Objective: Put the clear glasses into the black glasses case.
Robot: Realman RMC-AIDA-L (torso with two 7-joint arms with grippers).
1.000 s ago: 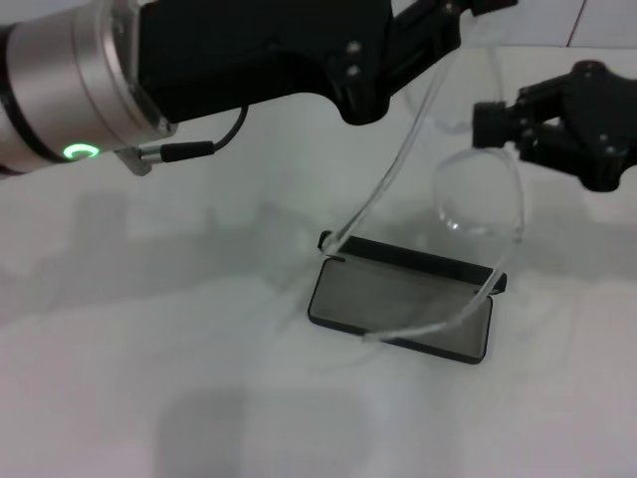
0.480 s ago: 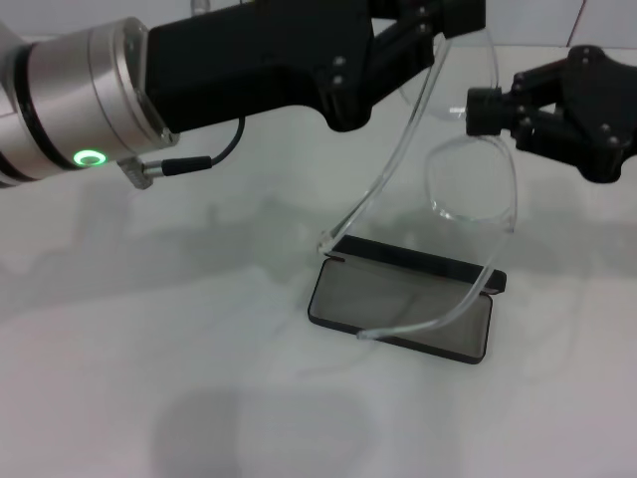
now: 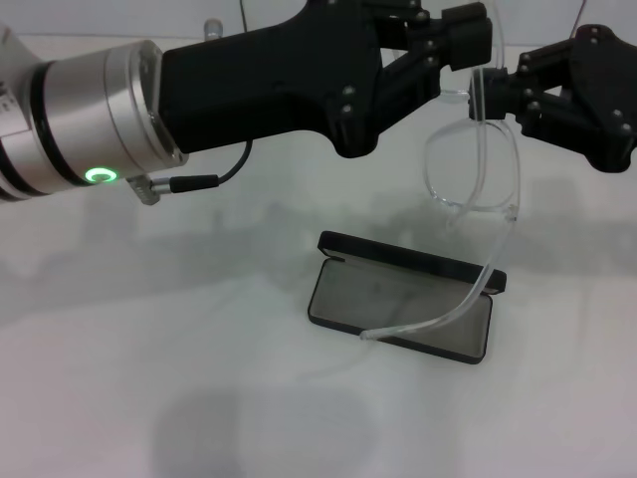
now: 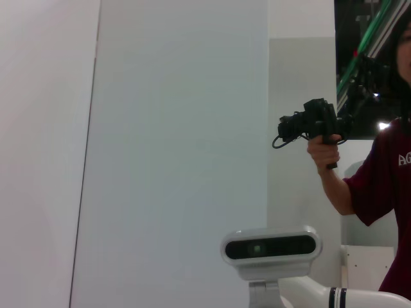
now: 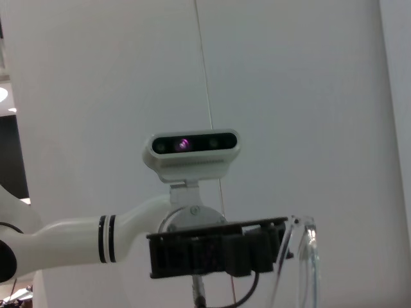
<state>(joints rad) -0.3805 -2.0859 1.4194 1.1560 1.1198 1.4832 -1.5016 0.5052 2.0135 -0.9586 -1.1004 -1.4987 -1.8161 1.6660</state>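
White tabletop (image 3: 149, 378) fills the head view, with a pale wall behind it. On this surface the black glasses case (image 3: 403, 309) lies open, its grey lining facing up and its lid laid back toward the far side.

The clear glasses (image 3: 473, 174) are held in the air above and slightly beyond the case, between the two arms. The left gripper (image 3: 453, 40) reaches in from the left at the top of the frame and is clamped on the upper part of the glasses. The right gripper (image 3: 490, 92) comes in from the right, and its tip appears to be closed on the frame near the lens edge; from these views the contact cannot be fully confirmed. One temple arm hangs down from the lens, curving until its tip sits over the near edge of the open case, held well above the lining. In the right wrist view the glasses (image 5: 302, 256) are seen beside the left gripper (image 5: 218, 253), with the left wrist camera above.

Task status is judged as partway: the case is already open and the glasses are lifted and positioned over it. Remaining, as judged, are folding or aligning the temple arms, lowering the glasses into the lined tray, and releasing both grips. The glasses are not yet inside the case.
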